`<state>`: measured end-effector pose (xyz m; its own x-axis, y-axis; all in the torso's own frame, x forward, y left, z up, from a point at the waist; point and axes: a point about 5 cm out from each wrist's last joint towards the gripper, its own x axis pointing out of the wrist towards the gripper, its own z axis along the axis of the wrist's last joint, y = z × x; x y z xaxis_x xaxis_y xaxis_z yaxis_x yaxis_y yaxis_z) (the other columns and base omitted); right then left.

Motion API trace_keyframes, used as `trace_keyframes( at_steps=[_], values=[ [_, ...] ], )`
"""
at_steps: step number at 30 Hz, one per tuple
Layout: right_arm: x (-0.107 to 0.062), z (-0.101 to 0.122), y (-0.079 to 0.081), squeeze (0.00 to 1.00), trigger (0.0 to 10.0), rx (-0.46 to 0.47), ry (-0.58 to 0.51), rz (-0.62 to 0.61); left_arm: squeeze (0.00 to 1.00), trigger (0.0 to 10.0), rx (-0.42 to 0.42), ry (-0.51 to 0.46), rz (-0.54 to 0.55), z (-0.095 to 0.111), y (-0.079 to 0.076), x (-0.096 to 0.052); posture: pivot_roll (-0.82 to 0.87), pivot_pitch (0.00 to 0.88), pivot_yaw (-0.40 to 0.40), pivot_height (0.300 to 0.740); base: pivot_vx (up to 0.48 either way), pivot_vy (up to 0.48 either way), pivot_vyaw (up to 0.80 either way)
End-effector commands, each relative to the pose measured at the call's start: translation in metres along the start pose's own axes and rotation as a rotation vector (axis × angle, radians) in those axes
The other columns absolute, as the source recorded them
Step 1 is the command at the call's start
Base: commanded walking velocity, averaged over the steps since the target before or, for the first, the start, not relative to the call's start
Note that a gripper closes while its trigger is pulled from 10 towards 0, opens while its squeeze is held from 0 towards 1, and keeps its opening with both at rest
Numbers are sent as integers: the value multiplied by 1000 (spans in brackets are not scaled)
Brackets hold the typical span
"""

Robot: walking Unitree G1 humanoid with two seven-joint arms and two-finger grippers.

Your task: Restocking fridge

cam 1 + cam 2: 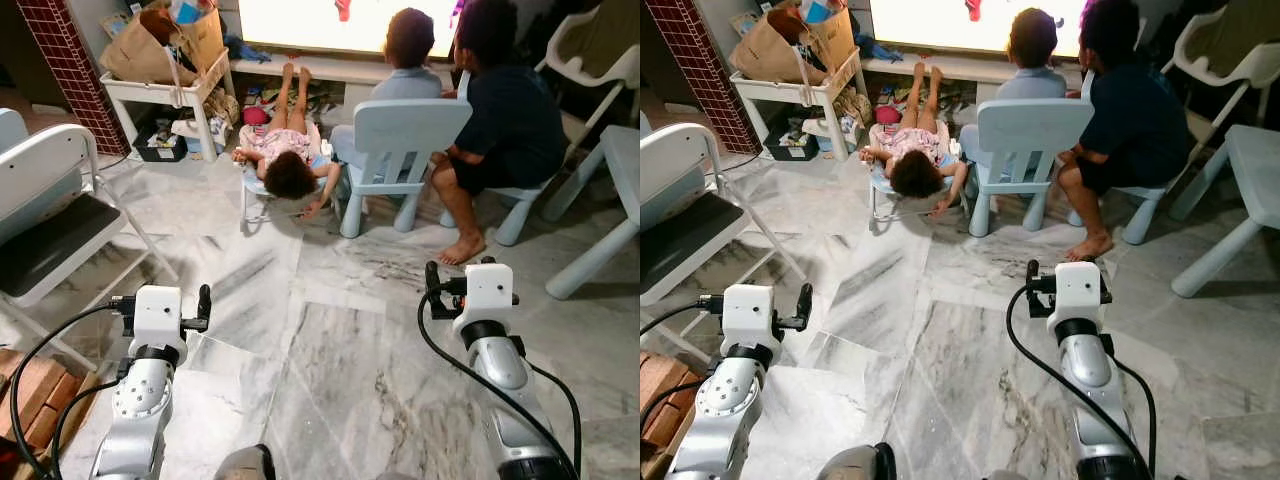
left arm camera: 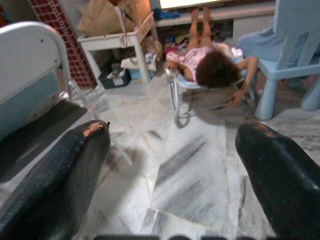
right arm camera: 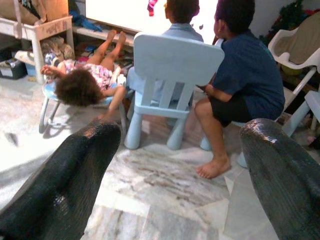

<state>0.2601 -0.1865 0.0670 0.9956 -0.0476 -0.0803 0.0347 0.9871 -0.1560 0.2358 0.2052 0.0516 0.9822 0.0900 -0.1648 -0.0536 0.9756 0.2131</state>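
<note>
Restocking fridge: both arms pointing forward, nothing held, no fridge or stock in sight

Left to right: grey-and-white folding chair [image 1: 45, 215]; left gripper [image 2: 170, 165] fingers spread, empty; marbled grey tile floor [image 1: 330, 350]; three people before pale blue plastic chair [image 1: 405, 140]; right gripper [image 3: 180, 170] spread, empty. Handling and grasp point: cannot judge yet

folding chair [image 1: 45, 215] left | three people [image 1: 400, 130] ahead before screen [image 1: 340, 22] | table [image 1: 165, 92] far-right
</note>
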Motion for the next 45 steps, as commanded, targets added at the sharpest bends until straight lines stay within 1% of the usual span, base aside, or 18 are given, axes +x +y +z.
trace_keyframes(
  at_steps=[1, 3, 5, 10, 15, 18, 20, 23, 27, 28, 29, 30, 33, 36, 37, 40, 42, 45],
  values=[
    [0, 3, 0, 0, 10000, -4, -17, 3, 0, 10000, 7, -6, -9, 3, 2, 0, -49, 0, 4, 740, 0, 0, 0],
    [-5, 0, -1, 0, 10000, -15, -10, 4, 0, 10000, 6, 2, -11, 0, 3, -6, -53, 0, 14, 740, 0, 0, 0],
    [-18, -12, -6, 0, 10000, -23, 31, 2, 0, 10000, 3, 37, -29, -12, 2, -26, -41, 0, 21, 740, 0, 0, 0],
    [-21, -19, -6, 0, 10000, -8, 68, 18, 0, 10000, 3, 61, -36, -20, -1, -39, -35, 0, 14, 740, 0, 0, 0],
    [-7, -11, 9, 0, 10000, -8, 29, 90, 0, 10000, -9, 36, -17, -9, 0, -28, -18, 0, 6, 740, 0, 0, 0],
    [-5, -7, 12, 0, 10000, -20, 12, 106, 0, 10000, -15, 54, 3, -10, 6, -28, -23, 7, 18, 740, 0, 164, 0],
    [-5, -6, 14, 0, 10000, 19, 10, 127, 0, 10000, -15, 62, 10, -12, 8, -29, -23, 7, 18, 740, 0, 360, 0],
    [-5, -7, 11, 0, 10000, -11, 11, 104, 0, 10000, -28, 79, 17, -13, 8, -32, -23, 18, 22, 740, 0, 420, 0],
    [-7, -18, 9, 0, 10000, 91, 78, 95, 0, 10000, -28, 84, 8, -14, 4, -32, -24, 17, 26, 740, 0, 473, 0],
    [-7, -17, 9, 0, 10000, 96, 63, 95, 0, 10000, -23, 78, 4, -13, 3, -31, -27, 23, 29, 740, 0, 476, 0],
    [-4, -13, 6, 0, 10000, 17, 40, 69, 0, 10000, -17, 71, 5, -11, 3, -30, -27, 23, 29, 740, 0, 480, 0],
    [-3, -12, 5, 0, 10000, -5, 35, 62, 0, 10000, -16, 69, 6, -11, 3, -29, -27, 22, 29, 740, 0, 480, 0],
    [5, -9, 8, 0, 10000, 28, 43, 57, 0, 10000, -13, 56, 5, -7, 4, -22, -29, 16, 33, 740, 0, 480, 0],
    [10, -6, 10, 0, 10000, 6, 46, 29, 0, 10000, 5, 44, -7, -3, 3, -17, -27, 15, 32, 740, 0, 480, 0],
    [12, -5, 13, 0, 10000, 59, 48, 35, 0, 10000, 9, 36, -5, 0, 3, -13, -27, 15, 33, 740, 0, 480, 0],
    [12, -6, 14, 0, 10000, 65, 55, 39, 0, 10000, 7, 35, 3, 0, 4, -12, -32, 12, 36, 740, 0, 480, 0],
    [8, -6, 20, 0, 10000, 84, 54, 111, 0, 10000, 0, 38, 4, -1, 0, -12, -32, 12, 36, 740, 0, 480, 0],
    [4, -5, 22, 0, 10000, 91, 31, 134, 0, 10000, -4, 39, -7, -3, -5, -14, -36, 18, 33, 740, 0, 480, 279]
  ],
)
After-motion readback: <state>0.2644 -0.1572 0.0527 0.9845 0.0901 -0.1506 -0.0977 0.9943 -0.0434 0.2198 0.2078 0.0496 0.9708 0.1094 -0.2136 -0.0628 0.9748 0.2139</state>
